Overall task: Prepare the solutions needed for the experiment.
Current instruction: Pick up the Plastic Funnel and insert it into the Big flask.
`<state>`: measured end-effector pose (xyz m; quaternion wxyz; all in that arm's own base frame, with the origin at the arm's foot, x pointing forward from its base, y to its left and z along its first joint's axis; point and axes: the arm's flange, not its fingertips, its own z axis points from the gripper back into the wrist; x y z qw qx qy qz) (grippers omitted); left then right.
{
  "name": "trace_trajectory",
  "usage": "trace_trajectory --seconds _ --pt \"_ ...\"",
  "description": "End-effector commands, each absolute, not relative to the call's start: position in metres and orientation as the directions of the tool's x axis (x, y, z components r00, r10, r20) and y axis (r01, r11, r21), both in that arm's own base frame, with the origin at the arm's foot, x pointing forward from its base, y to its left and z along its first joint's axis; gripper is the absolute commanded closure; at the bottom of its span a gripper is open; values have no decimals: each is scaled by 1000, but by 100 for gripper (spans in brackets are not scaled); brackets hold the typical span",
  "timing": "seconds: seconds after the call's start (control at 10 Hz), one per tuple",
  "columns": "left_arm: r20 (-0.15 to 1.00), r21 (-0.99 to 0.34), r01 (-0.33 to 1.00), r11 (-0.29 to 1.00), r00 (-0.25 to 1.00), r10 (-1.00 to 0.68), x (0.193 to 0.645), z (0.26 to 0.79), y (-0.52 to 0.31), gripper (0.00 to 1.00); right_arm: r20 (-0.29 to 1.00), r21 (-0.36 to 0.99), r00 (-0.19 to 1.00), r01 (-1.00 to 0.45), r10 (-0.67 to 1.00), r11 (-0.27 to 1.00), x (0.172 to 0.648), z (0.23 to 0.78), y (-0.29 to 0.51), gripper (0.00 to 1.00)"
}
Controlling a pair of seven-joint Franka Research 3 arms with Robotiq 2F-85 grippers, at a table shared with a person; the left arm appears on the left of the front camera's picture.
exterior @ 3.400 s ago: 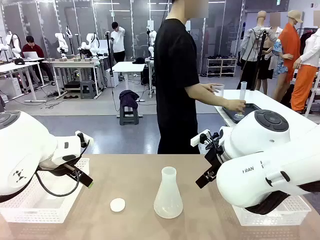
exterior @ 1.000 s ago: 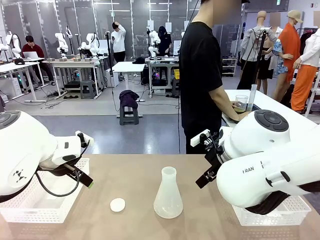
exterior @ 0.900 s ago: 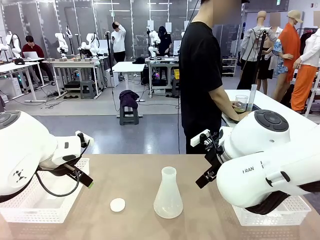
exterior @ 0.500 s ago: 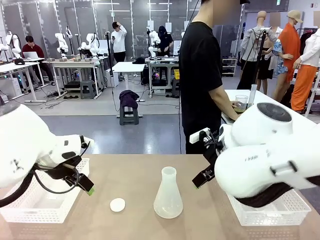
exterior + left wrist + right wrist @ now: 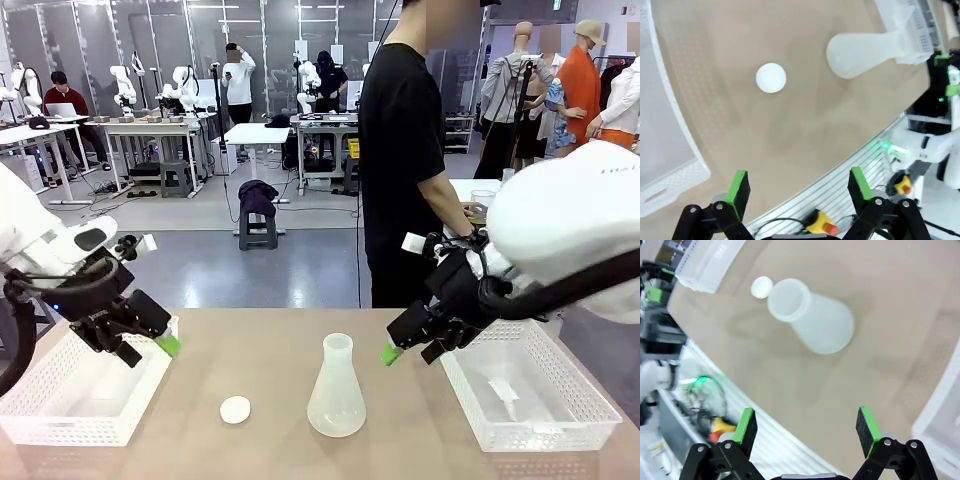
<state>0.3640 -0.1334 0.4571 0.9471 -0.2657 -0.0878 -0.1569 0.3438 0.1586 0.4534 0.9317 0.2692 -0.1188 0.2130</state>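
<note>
Now both my arms have swung up on either side of the conical flask (image 5: 336, 390).
It stands upright and uncapped mid-surface (image 5: 260, 345), with a white round cap (image 5: 235, 410) near it on my left; I cannot tell if liquid is inside. My left tool (image 5: 799, 182) and right tool (image 5: 806, 424) hang wide open and empty on either side. I judge a grasp comes next.
</note>
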Motion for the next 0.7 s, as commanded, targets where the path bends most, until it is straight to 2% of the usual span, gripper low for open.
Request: trace_trajectory --seconds 0.0,0.1,0.2,0.4,0.5,0.6 --pt "232 -568 320 759 946 -225 372 457 -135 0 297 533 900 -433 319 727 349 455 157 0" --pt "295 -442 521 730 853 -430 370 456 -133 0 350 194 780 -602 519 775 349 447 155 0" --pt "235 -526 317 789 946 -223 367 461 -131 0 303 508 899 -432 315 745 343 456 157 0" --pt "235 -526 317 789 946 -223 367 461 -131 0 303 508 899 -432 315 745 343 456 157 0" --pt "252 -507 360 783 931 -265 367 460 -130 0 303 451 885 -459 352 766 345 453 156 0" --pt "127 -721 162 673 987 -102 368 461 -108 0 265 451 910 -410 320 793 339 448 140 0"
